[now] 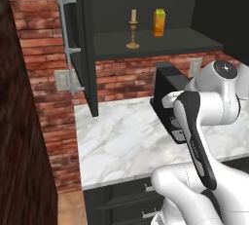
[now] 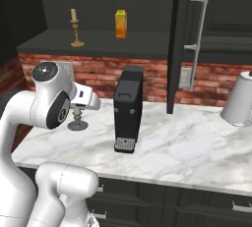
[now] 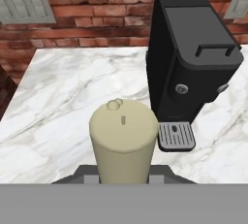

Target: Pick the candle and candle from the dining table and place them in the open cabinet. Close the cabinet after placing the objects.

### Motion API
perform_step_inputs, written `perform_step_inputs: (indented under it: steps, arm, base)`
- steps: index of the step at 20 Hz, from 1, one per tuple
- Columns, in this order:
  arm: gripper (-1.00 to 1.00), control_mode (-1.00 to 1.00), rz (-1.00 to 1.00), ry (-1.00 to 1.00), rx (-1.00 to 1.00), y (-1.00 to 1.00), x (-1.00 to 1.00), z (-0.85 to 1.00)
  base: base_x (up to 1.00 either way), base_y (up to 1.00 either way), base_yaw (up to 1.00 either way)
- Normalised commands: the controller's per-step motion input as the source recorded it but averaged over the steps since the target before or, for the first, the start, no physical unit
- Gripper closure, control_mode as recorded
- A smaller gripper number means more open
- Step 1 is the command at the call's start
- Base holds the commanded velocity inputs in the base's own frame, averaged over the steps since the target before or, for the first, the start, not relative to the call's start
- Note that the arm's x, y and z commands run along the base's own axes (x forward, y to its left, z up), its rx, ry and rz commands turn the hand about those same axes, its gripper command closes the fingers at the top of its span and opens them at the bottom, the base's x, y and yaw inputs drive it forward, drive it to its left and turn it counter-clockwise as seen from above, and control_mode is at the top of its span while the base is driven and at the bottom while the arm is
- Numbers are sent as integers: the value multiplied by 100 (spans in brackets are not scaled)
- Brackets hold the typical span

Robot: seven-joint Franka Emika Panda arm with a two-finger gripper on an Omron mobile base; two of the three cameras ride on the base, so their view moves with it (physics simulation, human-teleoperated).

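Gripping the cream candle on its grey-silver holder [image 3: 124, 143], the gripper [image 2: 78, 107] is clamped shut over the marble worktop [image 1: 126, 131], presumably for shelving beside the brass-gold candle [image 1: 133, 30] inside the black cabinet [image 1: 155, 44].

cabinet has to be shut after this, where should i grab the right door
Grip the vertical silver bar handle at mid-height, closing across it horizontally, coming at the door's outer face. The right door stands swung open, and brackets hold the bar off it.
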Motion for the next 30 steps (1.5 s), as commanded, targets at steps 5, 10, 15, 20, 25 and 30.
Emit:
perform_step_inputs:
  steps: [5,10,15,20,25,30]
  arm:
    - [100,100,0,0,0,0,0,0]
    - [100,100,0,0,0,0,0,0]
    - [100,100,0,0,0,0,0,0]
    - [100,100,0,0,0,0,0,0]
    - [100,-100,0,0,0,0,0,0]
    - [100,-100,0,0,0,0,0,6]
  base:
    - [15,0,6]
    - [4,0,1]
    - [0,0,0]
    - [0,0,0]
    - [0,0,0]
    - [0,0,0]
